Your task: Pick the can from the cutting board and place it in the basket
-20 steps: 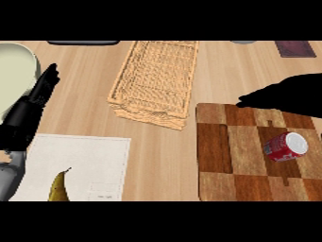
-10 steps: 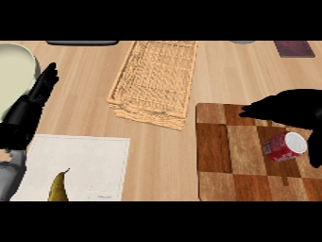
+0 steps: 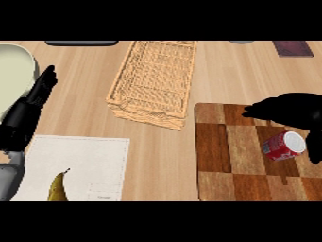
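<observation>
A red can (image 3: 282, 147) with a white end stands upright on the checkered wooden cutting board (image 3: 229, 160), near the board's right side. My right hand (image 3: 296, 109) hovers just behind and over the can, its fingers spread toward the left and its thumb (image 3: 318, 147) hanging down at the can's right. Its fingers are not closed round the can. The woven basket (image 3: 155, 80) stands at the back centre, left of the board. My left hand (image 3: 25, 116) rests open at the left edge, fingers straight and pointing up.
A pale round plate (image 3: 2, 75) lies at the far left behind my left hand. A white cloth (image 3: 80, 163) with a banana (image 3: 57, 188) lies at the front left. Dark flat things (image 3: 81, 43) (image 3: 292, 48) sit along the back edge.
My right hand has drawn in toward me and lowered over the can, its thumb now at the can's right. The can, basket and left hand have not moved.
</observation>
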